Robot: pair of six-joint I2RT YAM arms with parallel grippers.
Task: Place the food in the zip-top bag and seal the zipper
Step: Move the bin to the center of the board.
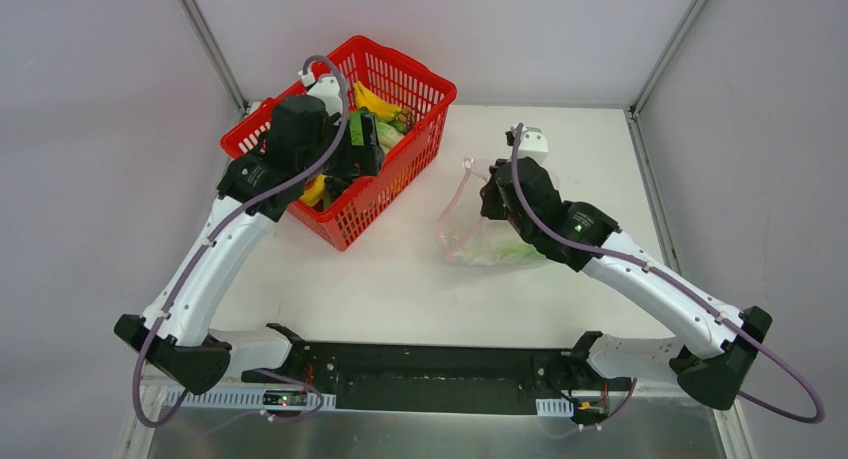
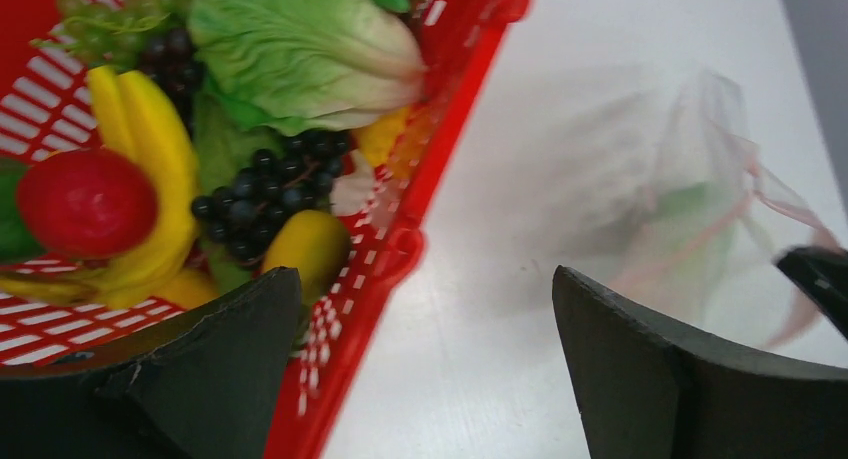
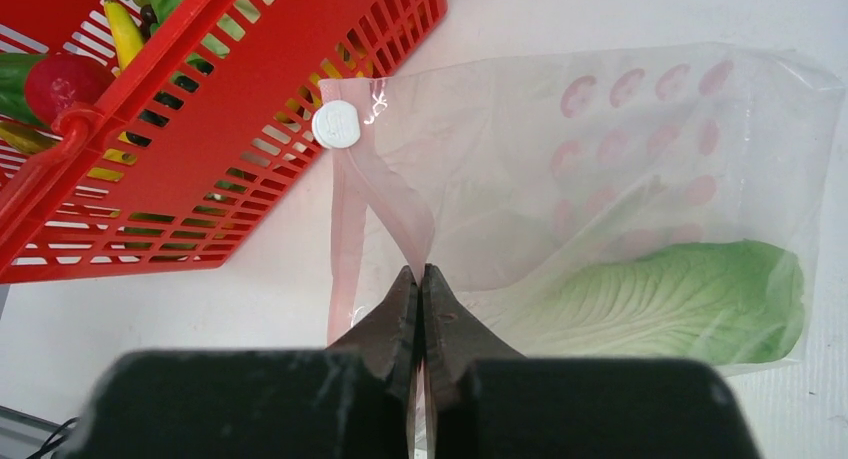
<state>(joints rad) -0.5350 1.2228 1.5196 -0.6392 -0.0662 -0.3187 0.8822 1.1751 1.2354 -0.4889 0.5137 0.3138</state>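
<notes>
Inside the red mesh basket (image 1: 400, 164) we note a heap of plastic produce: curved yellow bananas (image 2: 150, 149), a smooth red round fruit (image 2: 85, 201), a knobbly bunch of black grapes (image 2: 260, 194), paler green grapes (image 2: 100, 19) at the far corner, a ruffled, veined leafy green (image 2: 300, 49) and a glossy yellow fruit (image 2: 310, 244) against the near wall.

Right of the basket, on the white table (image 1: 400, 279), lies the zip-top bag (image 3: 600, 179). It is clear, floppy film printed with faint pink ovals. It holds one item, a long white-green cabbage (image 3: 680, 299) with ribbed leaves, lying at the end away from the basket.

The zipper (image 3: 345, 239), a narrow pink strip, runs along the bag edge that faces the basket. A white round tab (image 3: 337, 126) sits at its corner, just beside the basket wall.

The left gripper (image 2: 422, 289) hangs over the basket's near rim with its dark fingers (image 2: 200, 379) spread wide and holding nothing; the yellow fruit sits just beyond one fingertip.

The right gripper (image 3: 421, 284) is beside the basket at the bag's mouth, its fingers pressed together on a raised pinch of the pinkish film.
</notes>
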